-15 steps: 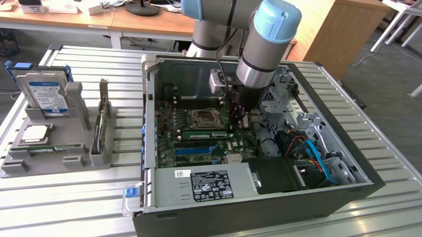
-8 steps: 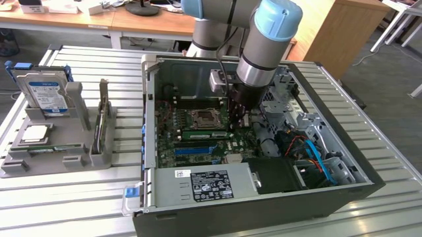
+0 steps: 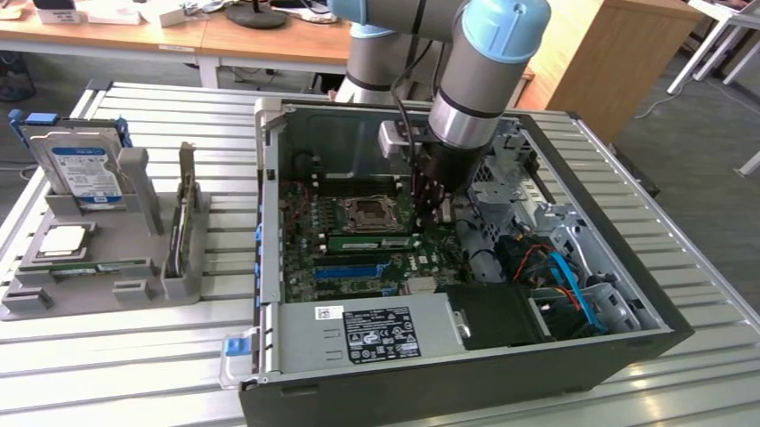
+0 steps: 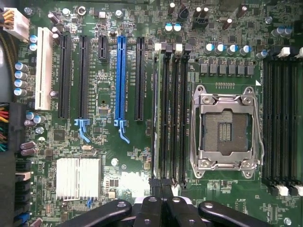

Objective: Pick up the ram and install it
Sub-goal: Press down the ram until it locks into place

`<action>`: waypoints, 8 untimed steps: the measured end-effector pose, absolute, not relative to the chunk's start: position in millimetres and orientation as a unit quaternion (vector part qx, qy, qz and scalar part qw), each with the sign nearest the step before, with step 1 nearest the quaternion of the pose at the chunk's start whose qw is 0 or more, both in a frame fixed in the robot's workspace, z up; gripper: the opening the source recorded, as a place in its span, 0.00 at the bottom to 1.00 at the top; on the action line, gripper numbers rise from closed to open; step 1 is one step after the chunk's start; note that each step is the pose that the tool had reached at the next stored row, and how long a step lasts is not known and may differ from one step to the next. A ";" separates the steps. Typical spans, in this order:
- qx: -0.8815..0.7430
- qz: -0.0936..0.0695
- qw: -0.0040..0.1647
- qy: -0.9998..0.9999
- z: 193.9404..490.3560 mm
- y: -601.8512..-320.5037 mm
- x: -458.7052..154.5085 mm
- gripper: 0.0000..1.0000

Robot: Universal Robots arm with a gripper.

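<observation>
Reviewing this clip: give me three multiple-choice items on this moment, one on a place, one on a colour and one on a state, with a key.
1. Where is the hard drive?
A. Inside the computer case
B. In the grey rack at the exterior view's left of the case
C. On the wooden desk

2. What colour is the one expansion slot that stands out among the black ones?
A. Red
B. Yellow
C. Blue

3. How are the gripper's fingers?
A. Shut together
B. Spread wide
C. Clamped on the hard drive

Key:
1 B, the hard drive stands in the grey rack outside the computer case.
2 C, the expansion slot is blue.
3 A, the gripper has its fingers together over the motherboard.
</observation>
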State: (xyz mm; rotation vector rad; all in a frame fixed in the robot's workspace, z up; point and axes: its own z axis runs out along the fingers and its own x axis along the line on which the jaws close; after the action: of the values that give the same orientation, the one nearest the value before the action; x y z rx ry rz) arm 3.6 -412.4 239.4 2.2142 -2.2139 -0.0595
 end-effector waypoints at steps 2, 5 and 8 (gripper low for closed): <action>0.707 -0.019 0.005 -0.707 241.4 -412.4 3.6 0.11; 0.707 -0.019 0.005 -0.707 241.5 -412.3 3.6 0.11; 0.707 -0.019 0.005 -0.707 241.6 -412.4 3.5 0.11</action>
State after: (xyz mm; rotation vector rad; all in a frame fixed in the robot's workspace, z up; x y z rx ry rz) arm 3.5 -412.4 241.6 2.2143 -2.2138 -0.0596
